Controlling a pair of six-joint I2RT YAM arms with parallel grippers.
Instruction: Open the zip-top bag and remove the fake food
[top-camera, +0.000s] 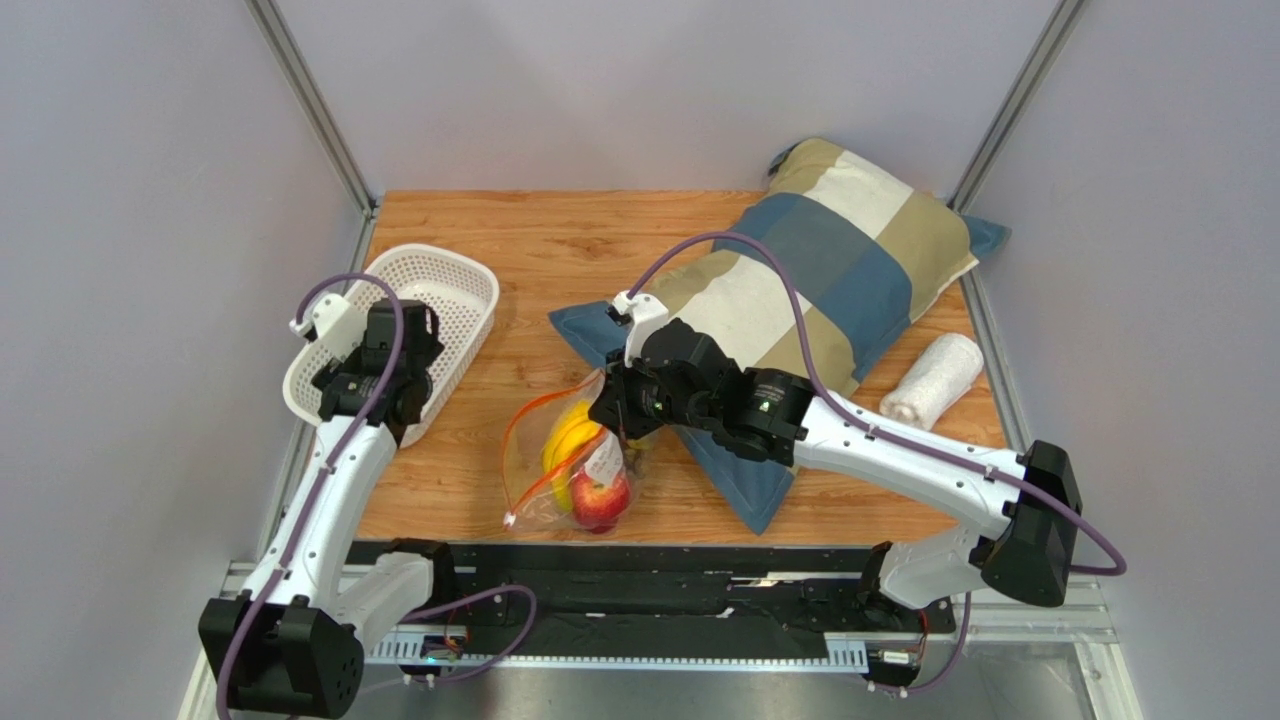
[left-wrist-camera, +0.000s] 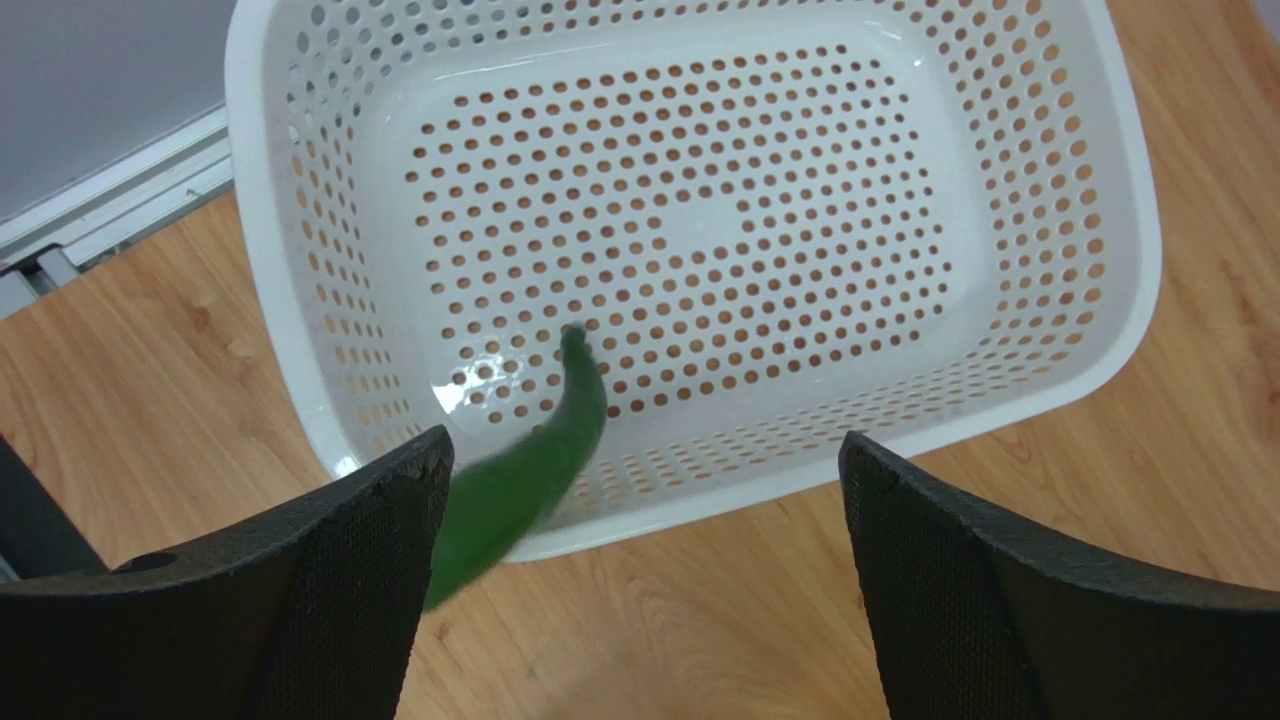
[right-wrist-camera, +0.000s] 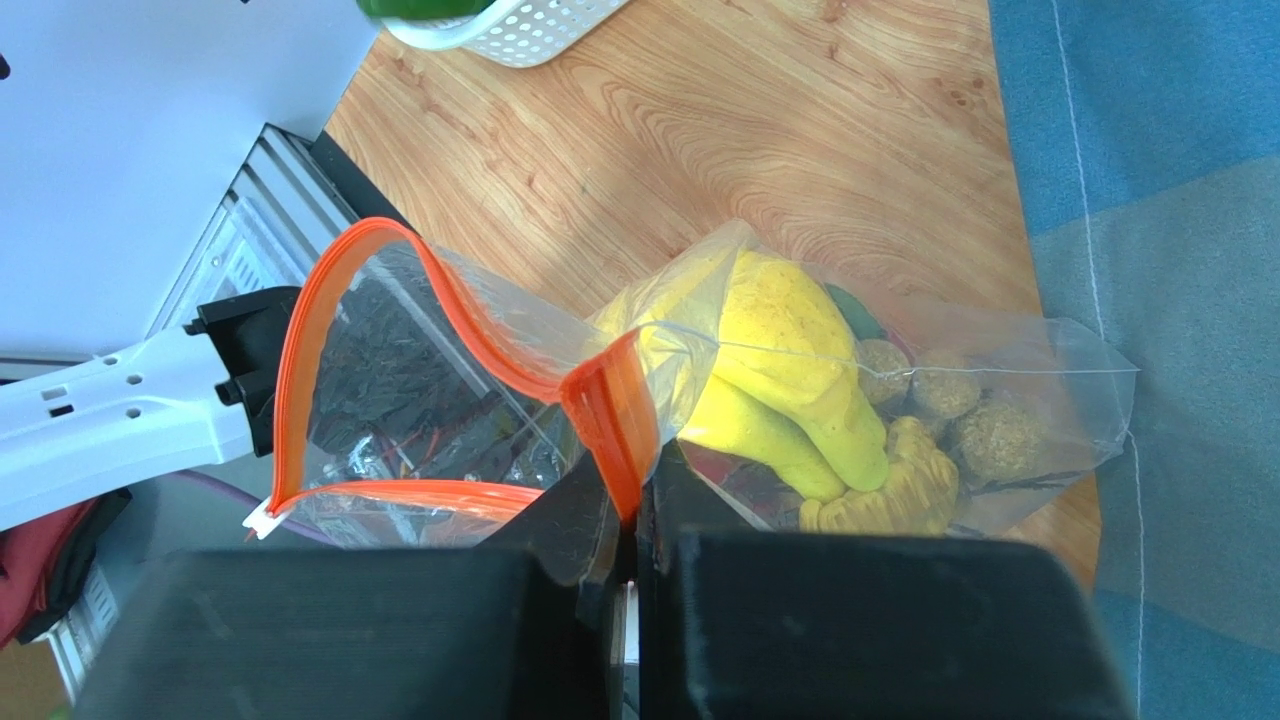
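Zip-top bag (top-camera: 568, 468) lies at the near middle of the wooden table (top-camera: 571, 240), mouth open, just beside the pillow (top-camera: 827, 255). The right gripper (right-wrist-camera: 631, 518) is clamped on the orange zipper strip (right-wrist-camera: 609, 405), probably to hold the mouth up and open. A banana (right-wrist-camera: 781, 360), apple (top-camera: 601, 500) and tan balls (right-wrist-camera: 962, 420) are inside. The left gripper (left-wrist-camera: 643, 450), jaws wide apart, hangs over the white basket (left-wrist-camera: 1142, 225) at the left. A blurred green vegetable (left-wrist-camera: 526, 480) between them is apparently dropping in. Grey panels enclose the table, and a rolled towel (top-camera: 932, 378) lies at the right.
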